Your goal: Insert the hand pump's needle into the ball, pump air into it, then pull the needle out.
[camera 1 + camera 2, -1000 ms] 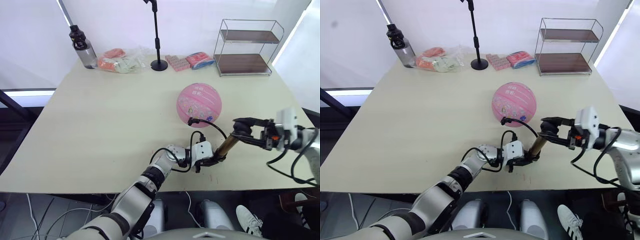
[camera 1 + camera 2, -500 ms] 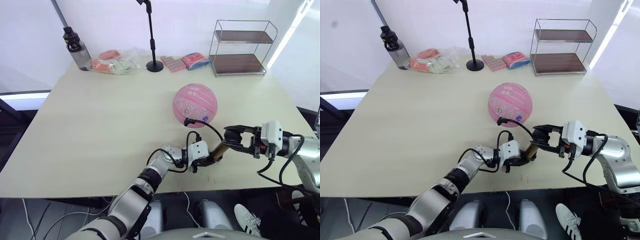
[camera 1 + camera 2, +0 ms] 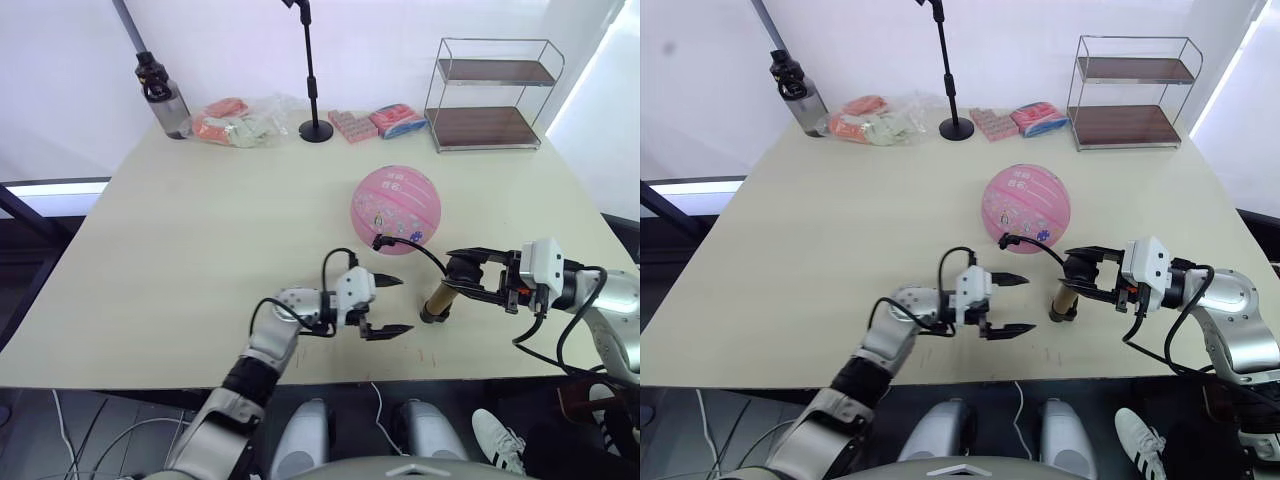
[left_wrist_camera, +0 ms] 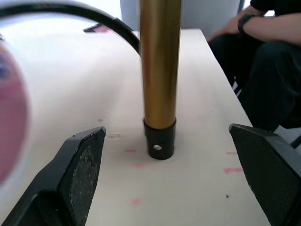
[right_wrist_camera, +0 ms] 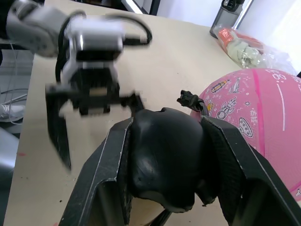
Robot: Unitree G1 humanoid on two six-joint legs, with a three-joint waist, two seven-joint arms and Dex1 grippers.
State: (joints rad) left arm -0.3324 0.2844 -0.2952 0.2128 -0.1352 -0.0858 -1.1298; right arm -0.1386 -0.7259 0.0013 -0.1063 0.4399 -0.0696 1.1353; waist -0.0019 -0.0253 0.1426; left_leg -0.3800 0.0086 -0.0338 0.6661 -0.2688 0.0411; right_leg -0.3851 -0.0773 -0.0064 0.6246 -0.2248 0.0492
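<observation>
The pink ball [image 3: 397, 208] rests on the table right of the middle. The hand pump [image 3: 440, 296], a bronze cylinder, stands with its black end cap [image 4: 160, 139] on the table just in front of the ball. My right gripper [image 3: 466, 268] is shut on the pump's black handle [image 5: 164, 153]. A thin black hose [image 3: 420, 252] arcs from the pump to a black fitting [image 3: 379, 241] at the ball's lower front; the needle itself is hidden. My left gripper [image 3: 396, 304] is open to the left of the pump's base, its fingers [image 4: 81, 165] apart from it.
Along the far edge stand a water bottle [image 3: 165, 95], a bag of packets [image 3: 240, 122], a black stand pole [image 3: 315, 75], two snack packs [image 3: 400, 120] and a wire shelf [image 3: 495, 95]. A seated person [image 4: 268, 70] is at the table's near edge, toward its right end.
My left gripper has let go of the pump's base, opened wide and drawn back to the left. The pump now stands more upright in my right gripper. The camera has shifted slightly.
</observation>
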